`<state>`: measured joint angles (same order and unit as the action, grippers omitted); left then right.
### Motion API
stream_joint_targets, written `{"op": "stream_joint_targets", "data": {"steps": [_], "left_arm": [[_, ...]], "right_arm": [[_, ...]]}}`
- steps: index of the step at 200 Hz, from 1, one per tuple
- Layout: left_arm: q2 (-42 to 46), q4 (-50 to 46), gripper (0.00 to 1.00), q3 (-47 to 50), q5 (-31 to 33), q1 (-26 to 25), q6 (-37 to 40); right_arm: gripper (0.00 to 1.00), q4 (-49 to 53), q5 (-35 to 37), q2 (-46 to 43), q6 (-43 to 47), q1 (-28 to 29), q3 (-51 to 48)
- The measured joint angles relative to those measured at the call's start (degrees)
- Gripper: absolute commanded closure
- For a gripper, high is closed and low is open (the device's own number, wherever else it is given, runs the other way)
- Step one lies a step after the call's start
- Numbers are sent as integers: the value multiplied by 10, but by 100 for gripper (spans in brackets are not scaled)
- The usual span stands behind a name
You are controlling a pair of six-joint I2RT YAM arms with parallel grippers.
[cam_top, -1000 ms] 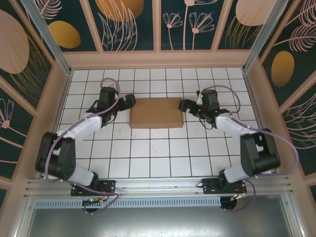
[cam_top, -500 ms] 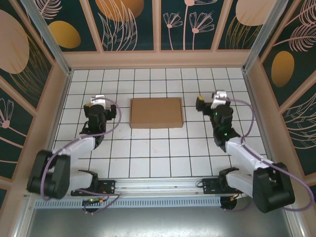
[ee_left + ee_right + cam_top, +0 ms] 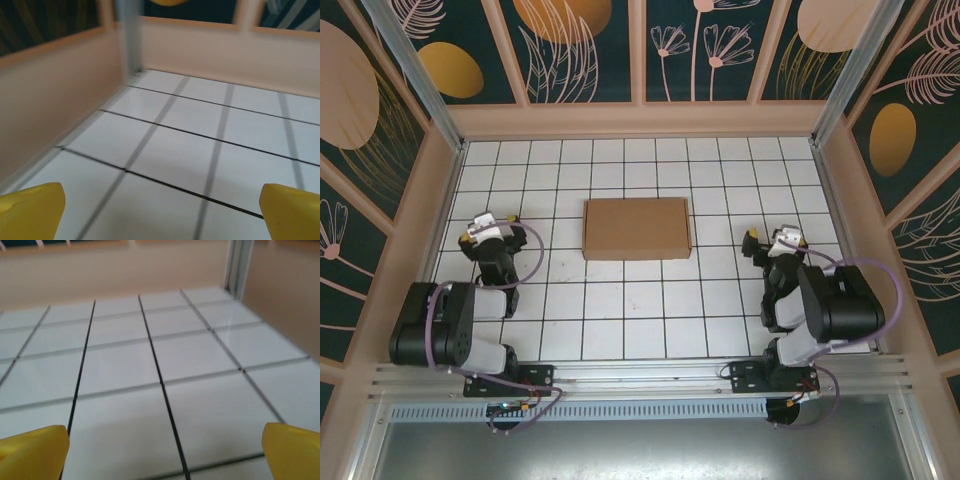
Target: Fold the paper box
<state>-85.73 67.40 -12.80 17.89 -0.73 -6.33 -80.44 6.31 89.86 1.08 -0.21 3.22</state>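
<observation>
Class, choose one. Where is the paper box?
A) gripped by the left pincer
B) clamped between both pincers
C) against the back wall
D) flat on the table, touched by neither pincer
D: the paper box lies flat on the table, the left pincer and right pincer both clear of it.

brn paper box [image 3: 637, 228], wht grid table [image 3: 620, 305]

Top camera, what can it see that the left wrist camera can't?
Top view adds: the brown paper box lying on the table, with the left gripper and right gripper open, apart from it on either side. Left wrist view adds: its yellow fingertips up close, and a metal corner post. Shared: the white gridded table and the peach wall.
</observation>
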Motion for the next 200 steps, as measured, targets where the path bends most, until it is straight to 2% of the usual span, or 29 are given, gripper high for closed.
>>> {"op": "stream_joint_targets", "data": {"steps": [20,56,200], "left_arm": [[-14,6,1,0,-60,0,11],[-14,21,1,-3,-96,0,18],[-14,29,1,-4,-106,0,18]], "right_arm": [[1,5,-56,0,-1,-13,28],[1,28,-93,-1,-12,-25,87],[1,60,-105,-1,-15,-25,90]]}}
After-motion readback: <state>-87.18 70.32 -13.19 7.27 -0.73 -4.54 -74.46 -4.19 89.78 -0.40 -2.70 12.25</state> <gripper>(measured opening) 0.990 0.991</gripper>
